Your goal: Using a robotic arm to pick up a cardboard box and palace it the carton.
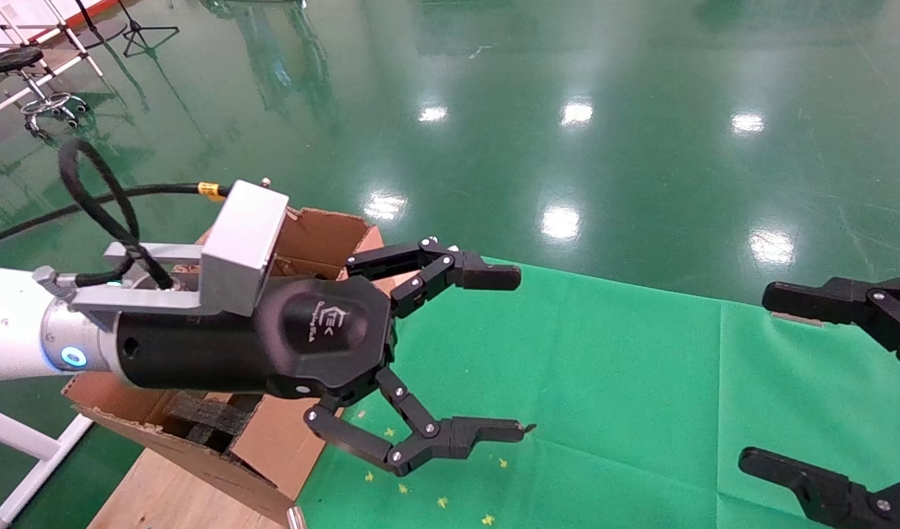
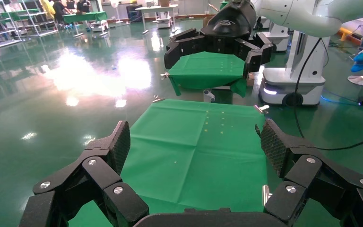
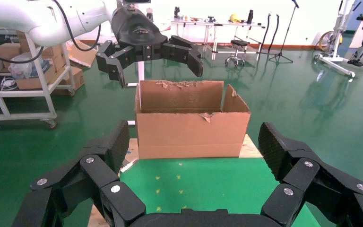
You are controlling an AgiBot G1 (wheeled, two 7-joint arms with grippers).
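Observation:
The carton [image 1: 325,229] stands at the left end of the table, its top open with ragged flaps and dark foam blocks [image 1: 207,420] inside. It also shows in the right wrist view [image 3: 189,132]. My left gripper [image 1: 522,353], on the white arm with the silver wrist, is open and empty. It hovers above the carton, fingers reaching over the green cloth, and shows in the right wrist view [image 3: 149,54]. My right gripper [image 1: 757,378] is open and empty at the right edge, above the cloth. The small cardboard box is out of view.
A green cloth [image 1: 604,382] with small yellow marks covers the table. A wooden board [image 1: 156,492] lies under the carton. A stool [image 1: 23,66] and stands sit far left on the green floor. A shelf cart [image 3: 23,80] stands behind the carton.

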